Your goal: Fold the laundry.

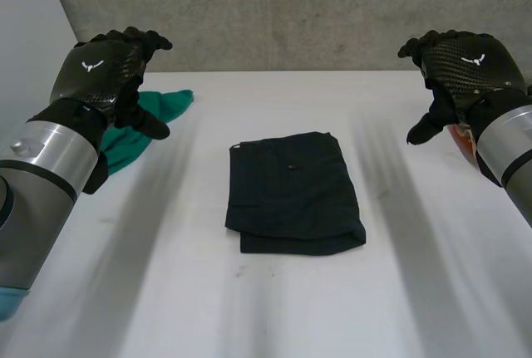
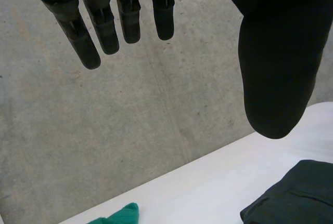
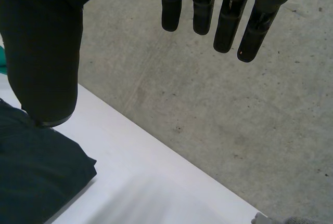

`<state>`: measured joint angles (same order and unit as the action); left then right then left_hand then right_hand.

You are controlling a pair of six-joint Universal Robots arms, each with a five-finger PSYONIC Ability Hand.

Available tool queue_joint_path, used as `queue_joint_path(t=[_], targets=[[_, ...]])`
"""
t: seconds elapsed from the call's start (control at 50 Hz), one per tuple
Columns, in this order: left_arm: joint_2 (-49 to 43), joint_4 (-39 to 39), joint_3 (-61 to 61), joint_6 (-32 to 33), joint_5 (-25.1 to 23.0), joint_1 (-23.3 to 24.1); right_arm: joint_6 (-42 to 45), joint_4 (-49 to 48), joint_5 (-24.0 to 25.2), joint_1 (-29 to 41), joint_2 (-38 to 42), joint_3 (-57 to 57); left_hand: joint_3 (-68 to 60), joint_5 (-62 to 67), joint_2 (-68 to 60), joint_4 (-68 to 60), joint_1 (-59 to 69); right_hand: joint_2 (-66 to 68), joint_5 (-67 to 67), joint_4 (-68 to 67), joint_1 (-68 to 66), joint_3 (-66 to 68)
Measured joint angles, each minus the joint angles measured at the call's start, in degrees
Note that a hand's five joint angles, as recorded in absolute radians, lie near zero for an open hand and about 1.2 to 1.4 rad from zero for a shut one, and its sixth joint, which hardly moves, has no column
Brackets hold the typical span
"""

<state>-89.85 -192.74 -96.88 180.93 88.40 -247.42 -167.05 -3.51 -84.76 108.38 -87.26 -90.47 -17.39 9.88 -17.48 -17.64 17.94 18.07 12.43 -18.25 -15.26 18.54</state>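
A dark folded garment [image 1: 293,193] lies flat in the middle of the white table [image 1: 249,308]; one corner of it [image 2: 291,195] appears below my left thumb, another part [image 3: 36,177] below my right thumb. My left hand [image 1: 104,71] hovers high at the table's left, fingers [image 2: 104,26] straight and apart from the thumb, holding nothing. At the right, my right hand [image 1: 457,63] is raised the same way, its fingers [image 3: 229,21] straight and empty. Both hands are well clear of the garment.
A green cloth [image 1: 141,129] lies crumpled at the back left, partly behind my left hand; its tip [image 2: 122,216] pokes in too. An orange thing [image 1: 462,138] peeks out behind my right wrist. A concrete wall [image 1: 291,9] runs behind the table's far edge.
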Motion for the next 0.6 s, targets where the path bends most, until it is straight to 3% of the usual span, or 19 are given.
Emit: queue_joint_path(t=[0.12,0.14,0.24,0.26,0.34,0.52,0.6], targets=[[-0.08,0.00,0.32,0.03,-0.17,0.00,2.99,0.45,0.30,0.46,0.38,-0.55,0.00,0.00,0.00,0.00,0.00,0.00,0.00,0.00,0.00,0.00],[-0.15,0.00,0.52,0.03,-0.29,0.01,5.04,0.78,0.69,0.83,0.82,-1.16,0.00,0.00,0.00,0.00,0.00,-4.99,-7.48,4.63,3.61,-5.84],[-0.35,-0.02,0.85,0.03,-0.44,0.01,8.37,1.49,1.62,2.12,1.92,-2.36,0.00,0.00,0.00,0.00,0.00,-5.40,-8.57,4.84,3.77,-6.33],[-0.51,-0.05,0.99,0.04,-0.48,0.01,9.65,1.91,2.13,3.44,2.91,-2.94,5.11,-7.16,5.41,5.75,-5.94,-5.40,-8.57,4.84,3.77,-6.34],[-0.78,-0.13,1.24,0.03,-0.52,0.03,10.18,2.42,2.58,5.88,4.69,-3.67,5.11,-7.16,5.41,5.75,-5.94,-5.40,-8.57,4.84,3.77,-6.33],[-1.99,-0.35,2.24,-0.03,-0.68,0.47,4.17,-2.23,3.00,13.61,13.14,-8.55,5.11,-7.16,5.41,5.75,-5.94,-5.40,-8.57,4.84,3.77,-6.33],[-3.54,-0.50,3.35,-0.05,-0.75,1.02,-0.54,-12.46,1.21,17.90,22.22,-11.46,5.11,-7.16,5.41,5.75,-5.94,-5.40,-8.57,4.84,3.77,-6.33]])
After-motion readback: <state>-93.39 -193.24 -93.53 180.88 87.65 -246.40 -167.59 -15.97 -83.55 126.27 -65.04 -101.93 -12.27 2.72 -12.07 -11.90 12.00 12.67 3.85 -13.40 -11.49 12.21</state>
